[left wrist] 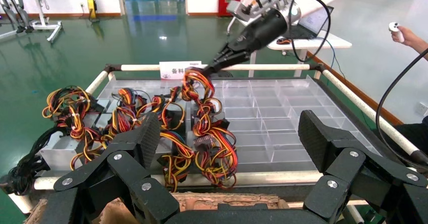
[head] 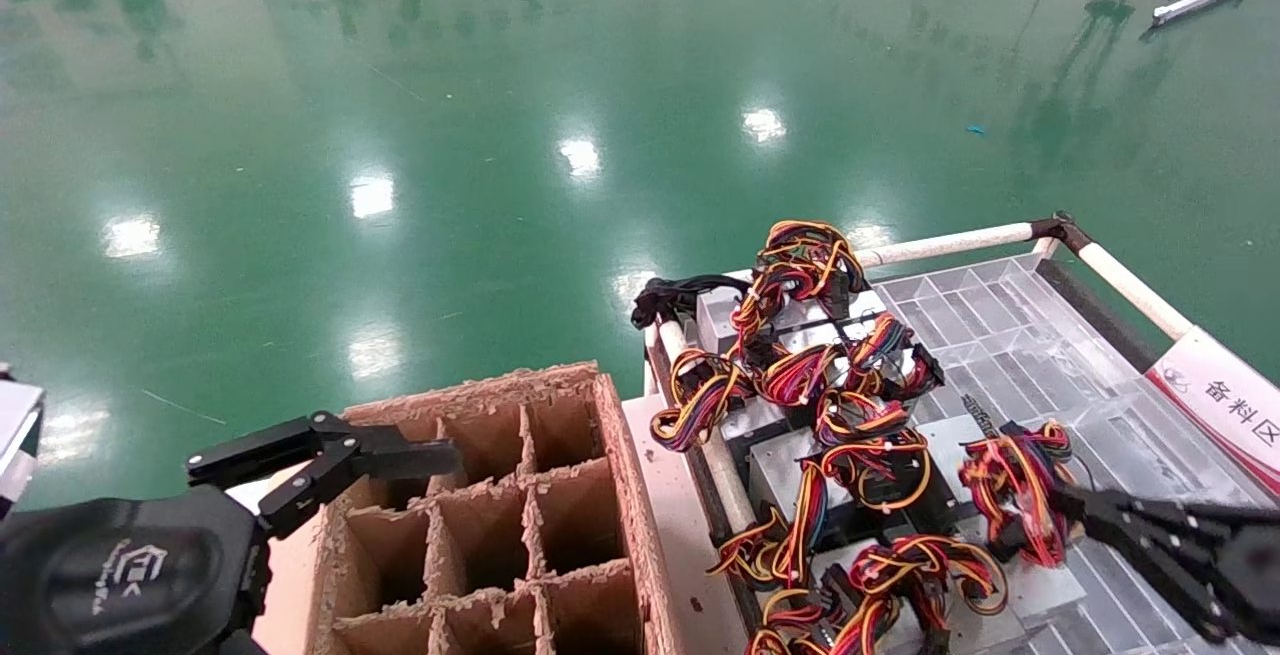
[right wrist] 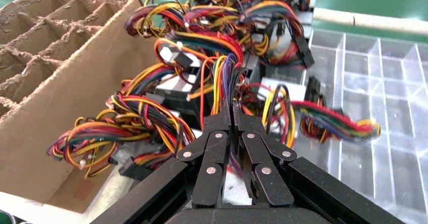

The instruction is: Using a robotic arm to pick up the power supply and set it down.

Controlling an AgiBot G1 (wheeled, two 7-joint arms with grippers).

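Clenched jaws of the right gripper (right wrist: 233,117) pinch the wire bundle (head: 1015,485) of one power supply (head: 985,440), fingertips nearly meeting around the red, yellow and orange strands. That silver box sits among several like it, at the right edge of the heap on the clear compartmented tray (head: 1010,335), its loop of wires beside the black fingers. Behind the gripper, the right arm (left wrist: 262,27) reaches in over the tray's railed frame (head: 945,245). Spread wide and holding nothing, the left gripper (head: 330,465) hangs over the far left corner of the divided cardboard box (head: 520,525), which stands just beside the tray.
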